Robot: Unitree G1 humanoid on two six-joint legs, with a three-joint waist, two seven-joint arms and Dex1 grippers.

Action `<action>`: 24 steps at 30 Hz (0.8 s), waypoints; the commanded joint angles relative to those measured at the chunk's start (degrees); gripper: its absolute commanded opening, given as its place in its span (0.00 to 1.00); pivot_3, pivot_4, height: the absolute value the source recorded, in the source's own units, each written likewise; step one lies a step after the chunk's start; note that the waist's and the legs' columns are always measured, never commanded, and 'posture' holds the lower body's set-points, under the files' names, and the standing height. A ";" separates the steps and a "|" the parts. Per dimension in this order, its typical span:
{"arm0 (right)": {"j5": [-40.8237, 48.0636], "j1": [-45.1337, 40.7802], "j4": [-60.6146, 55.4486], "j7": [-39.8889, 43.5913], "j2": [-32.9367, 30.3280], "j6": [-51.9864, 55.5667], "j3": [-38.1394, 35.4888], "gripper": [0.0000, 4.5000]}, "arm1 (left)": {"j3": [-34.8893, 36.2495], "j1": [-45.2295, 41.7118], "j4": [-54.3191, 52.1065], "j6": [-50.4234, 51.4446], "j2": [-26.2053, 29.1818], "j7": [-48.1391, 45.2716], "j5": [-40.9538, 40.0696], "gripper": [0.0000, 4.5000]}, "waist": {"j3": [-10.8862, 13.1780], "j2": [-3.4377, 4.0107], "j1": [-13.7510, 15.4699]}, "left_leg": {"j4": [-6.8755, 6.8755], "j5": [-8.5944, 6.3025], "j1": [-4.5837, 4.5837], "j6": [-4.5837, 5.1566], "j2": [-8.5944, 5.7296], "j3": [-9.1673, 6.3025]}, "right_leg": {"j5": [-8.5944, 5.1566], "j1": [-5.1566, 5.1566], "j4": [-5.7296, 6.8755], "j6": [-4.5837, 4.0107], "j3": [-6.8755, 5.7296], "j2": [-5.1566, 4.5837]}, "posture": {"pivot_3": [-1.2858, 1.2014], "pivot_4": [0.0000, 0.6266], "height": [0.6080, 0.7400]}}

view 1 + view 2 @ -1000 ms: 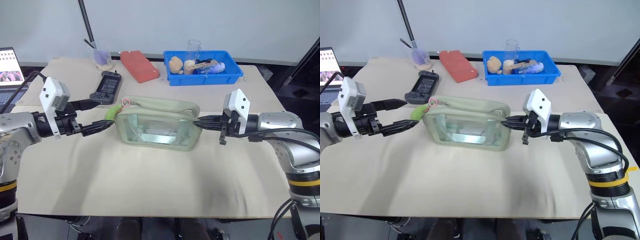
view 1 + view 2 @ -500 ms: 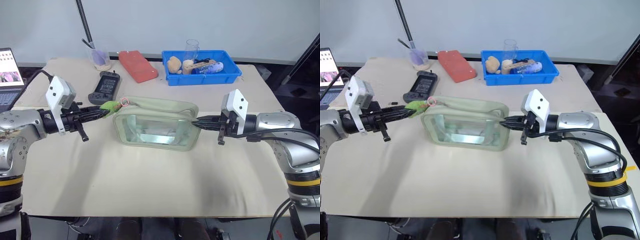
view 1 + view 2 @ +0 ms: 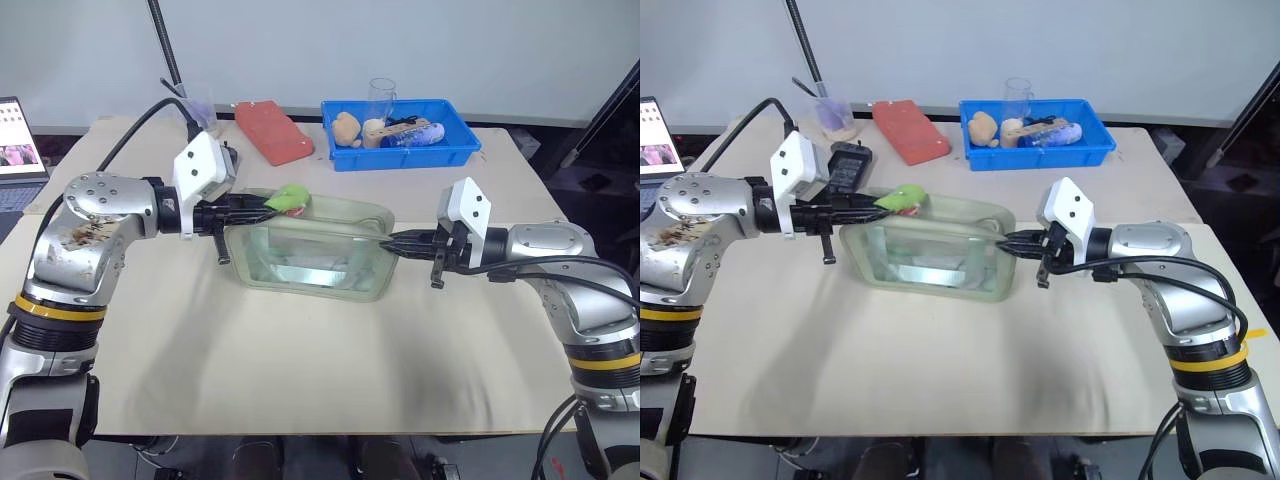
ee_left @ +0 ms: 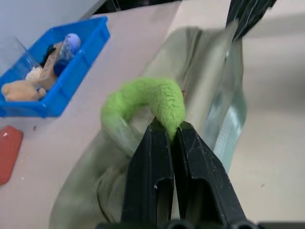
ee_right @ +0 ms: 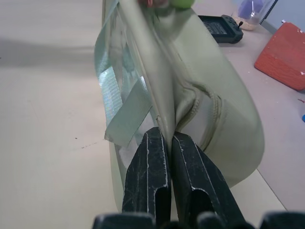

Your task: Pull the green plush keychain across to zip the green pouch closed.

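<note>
The pale green pouch [image 3: 310,250] with clear sides lies in the middle of the table. Its lime-green plush keychain [image 3: 288,197] sits above the pouch's top, a short way in from the left end. My left gripper [image 3: 262,204] is shut on the keychain [image 4: 151,98], whose loop curls over the black fingertips [image 4: 159,129]. At the pouch's right end my right gripper [image 3: 393,241] is shut on the pouch's end fabric [image 5: 164,125], holding it level.
A blue tray [image 3: 400,133] with small items and a clear cup stands at the back right. A red block [image 3: 273,131], a black handheld device [image 3: 843,165] and a small cup [image 3: 833,118] lie behind the pouch. A laptop [image 3: 20,140] is at far left.
My left gripper shut on the keychain at the pouch's left end and has pulled it rightward along the top. The right gripper has kept still on the right end.
</note>
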 commanded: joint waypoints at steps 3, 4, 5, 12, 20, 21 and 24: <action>-0.25 -0.01 -1.93 -0.75 -0.48 -0.64 -1.64 0.00 | 2.73 -2.72 0.71 -0.32 0.83 -2.44 -1.14 0.56 | 0.00 0.00 0.10 | 0.01 0.00 -0.01 0.00 -0.01 0.01 | 0.00 0.01 -0.01 0.00 0.00 -0.02 | 0.52 0.24 1.00; -0.24 0.05 -1.97 -0.76 -0.58 -0.57 -1.78 0.00 | 3.21 -3.10 0.56 0.44 1.12 -2.70 -1.58 0.67 | 0.00 0.00 0.10 | 0.02 0.00 -0.02 0.00 -0.01 0.00 | 0.00 0.01 -0.01 0.00 0.00 -0.02 | 0.52 0.24 1.00; -0.32 0.18 -1.93 -0.75 -0.70 -0.58 -1.90 0.00 | 4.22 -2.78 0.78 1.51 2.28 -3.54 -2.28 0.80 | 0.00 0.00 0.10 | 0.02 0.00 -0.02 0.00 -0.01 0.00 | 0.00 0.01 -0.01 0.00 0.00 -0.02 | 0.52 0.24 1.00; -0.62 -0.05 -1.34 -0.53 -0.67 -0.88 -1.86 0.00 | 6.29 3.15 4.09 -0.10 6.25 -4.05 0.39 0.99 | -0.01 0.02 0.00 | -0.01 0.00 0.02 0.00 0.01 0.01 | -0.01 0.00 0.01 0.00 0.00 -0.01 | 0.52 0.24 1.00; -0.48 -0.35 -1.58 -0.07 -0.78 -0.66 -1.84 0.00 | 6.94 7.93 4.00 -2.64 1.86 -0.74 1.47 0.71 | 0.00 0.01 0.33 | 0.06 0.00 -0.03 -0.01 0.00 0.03 | -0.07 0.01 -0.02 -0.13 0.00 -0.05 | 0.52 0.24 1.00; -0.46 -0.32 -1.64 -0.01 -0.83 -0.61 -1.88 0.00 | 7.13 7.97 3.77 -2.42 1.79 -0.84 1.30 0.61 | -0.01 0.01 0.31 | 0.05 0.00 -0.04 0.00 0.00 0.03 | -0.05 0.00 -0.01 -0.10 0.00 -0.05 | 0.52 0.24 1.00; -0.43 -0.22 -1.70 0.01 -0.84 -0.45 -1.90 0.00 | 7.38 8.16 3.42 -2.10 1.93 -1.11 1.05 0.30 | -0.01 0.01 0.22 | 0.04 0.00 -0.03 0.00 0.00 0.02 | -0.02 0.00 0.00 -0.05 0.00 -0.04 | 0.52 0.24 1.00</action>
